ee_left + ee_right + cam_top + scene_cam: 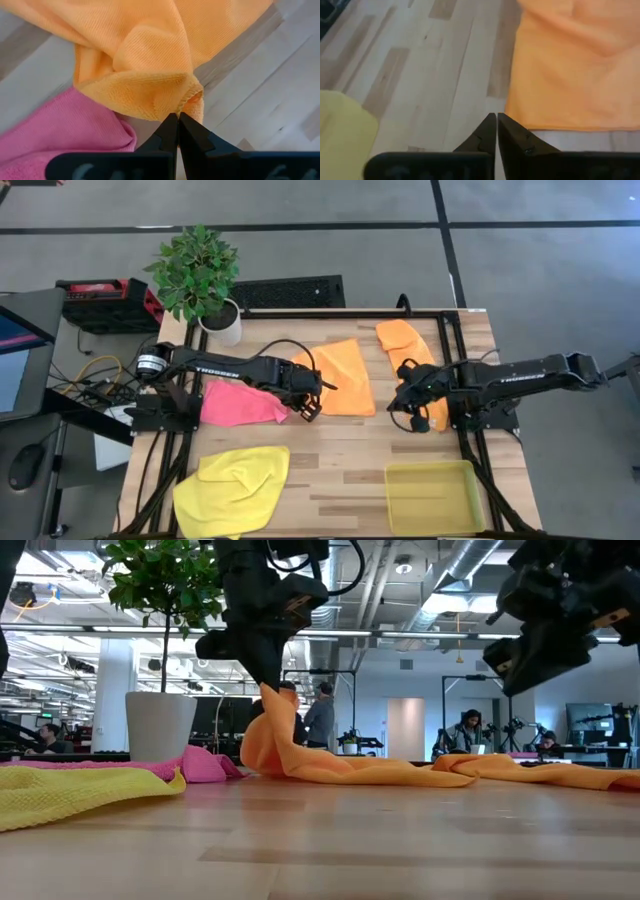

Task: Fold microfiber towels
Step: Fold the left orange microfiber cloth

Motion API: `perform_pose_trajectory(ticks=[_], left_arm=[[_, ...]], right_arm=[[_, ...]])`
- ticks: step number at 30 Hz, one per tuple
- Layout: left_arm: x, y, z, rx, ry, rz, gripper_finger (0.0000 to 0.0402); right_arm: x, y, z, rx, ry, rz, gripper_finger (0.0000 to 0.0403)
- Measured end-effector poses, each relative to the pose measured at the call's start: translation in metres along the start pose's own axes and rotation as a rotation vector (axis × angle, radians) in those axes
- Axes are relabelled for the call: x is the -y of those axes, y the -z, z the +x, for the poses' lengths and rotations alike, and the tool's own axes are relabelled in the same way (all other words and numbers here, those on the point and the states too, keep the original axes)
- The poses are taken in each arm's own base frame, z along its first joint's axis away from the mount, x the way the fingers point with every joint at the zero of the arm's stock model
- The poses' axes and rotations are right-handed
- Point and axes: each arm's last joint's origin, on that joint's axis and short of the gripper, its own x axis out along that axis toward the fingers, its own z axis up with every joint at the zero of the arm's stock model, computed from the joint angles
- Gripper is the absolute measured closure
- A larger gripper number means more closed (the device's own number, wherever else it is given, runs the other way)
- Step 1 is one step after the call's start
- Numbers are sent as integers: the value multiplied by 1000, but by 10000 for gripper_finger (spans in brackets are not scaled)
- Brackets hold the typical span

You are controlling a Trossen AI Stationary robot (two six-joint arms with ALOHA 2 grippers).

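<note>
The left arm reaches in from the table's left edge, elbow bent, its wrist over the near corner of the middle orange towel [340,375]. The left gripper [177,116] points down with its fingers pressed together, pinching that towel's corner and holding it lifted. The right arm stretches in from the right side, and the right gripper [496,116] hangs above the wood just beside the same towel, its fingertips nearly together, holding nothing.

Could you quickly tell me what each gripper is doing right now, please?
Left gripper: shut on the orange towel, lifting its corner.
Right gripper: shut, holding nothing, above the table beside the other orange towel.
</note>
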Motion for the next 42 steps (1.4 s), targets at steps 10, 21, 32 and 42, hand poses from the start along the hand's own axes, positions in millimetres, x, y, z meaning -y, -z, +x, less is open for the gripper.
perform_pose_trajectory(ticks=[10,21,32,42], left_arm=[[1,-1,0,13,8,1,401],[1,-1,0,7,13,-1,401],[1,-1,0,6,13,-10,401],[2,0,0,-19,34,-12,401]], right_arm=[[3,3,31,-108,12,-96,295],[13,5,63,-121,18,-206,295],[17,17,83,-214,11,-288,295],[18,17,88,-206,6,-311,343]])
